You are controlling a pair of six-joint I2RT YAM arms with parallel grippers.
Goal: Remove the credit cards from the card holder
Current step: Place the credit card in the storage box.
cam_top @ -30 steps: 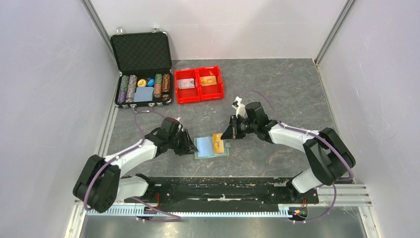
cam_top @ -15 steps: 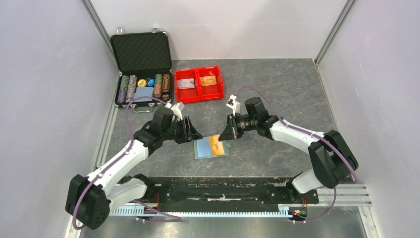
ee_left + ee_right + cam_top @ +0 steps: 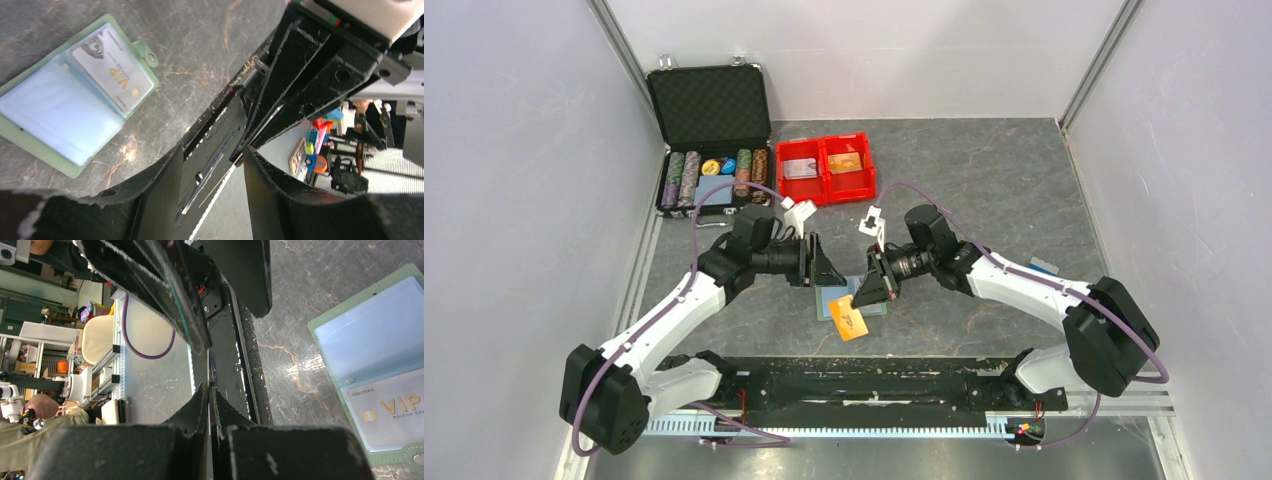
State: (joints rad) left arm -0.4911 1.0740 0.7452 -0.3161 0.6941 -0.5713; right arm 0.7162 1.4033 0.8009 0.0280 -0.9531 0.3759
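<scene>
The grey-green card holder (image 3: 75, 100) lies open on the table, with pale blue pockets. A whitish-grey VIP card (image 3: 112, 67) sits in one pocket and also shows in the right wrist view (image 3: 392, 410). In the top view the holder (image 3: 829, 302) is mostly hidden under both grippers. My right gripper (image 3: 864, 290) is shut on the orange card (image 3: 848, 318) and holds it clear of the holder, toward the near edge. In the right wrist view that card is only a thin line between the shut fingers (image 3: 197, 410). My left gripper (image 3: 212, 165) is open and empty, raised above the holder's left side (image 3: 819, 268).
A red two-compartment bin (image 3: 826, 185) holding cards stands at the back middle. An open black poker-chip case (image 3: 712, 100) stands at the back left. The black base rail (image 3: 854, 380) runs along the near edge. A small flat blue thing (image 3: 1044, 267) lies at the right.
My right gripper has drawn the orange card out of the holder toward the near edge. My left gripper has lifted off the holder's left edge and moved up and right.
</scene>
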